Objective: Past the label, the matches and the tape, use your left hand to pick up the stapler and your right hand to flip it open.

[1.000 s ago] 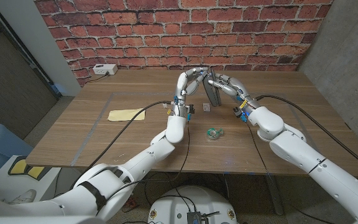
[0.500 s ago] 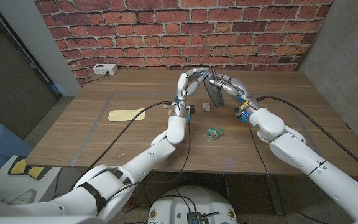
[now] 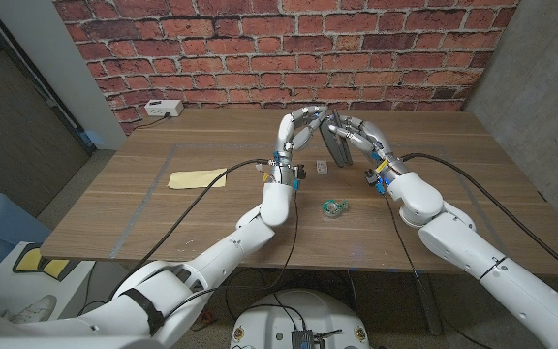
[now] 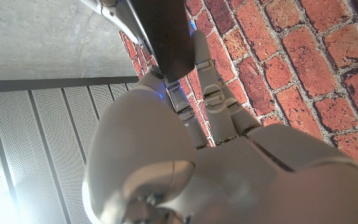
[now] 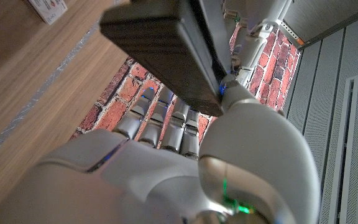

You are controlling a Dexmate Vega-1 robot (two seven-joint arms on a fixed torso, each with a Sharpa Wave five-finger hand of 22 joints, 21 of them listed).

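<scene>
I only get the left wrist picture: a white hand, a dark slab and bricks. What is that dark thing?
Observer: It's the stapler, lifted off the table between the left hand and the right hand.
Operator: Is anything lying under it?
Observer: Yes, a small matchbox lies on the table just below.
Operator: Anything else nearby?
Observer: A roll of tape lies nearer the robot, and a yellow label sits off to its left.
</scene>
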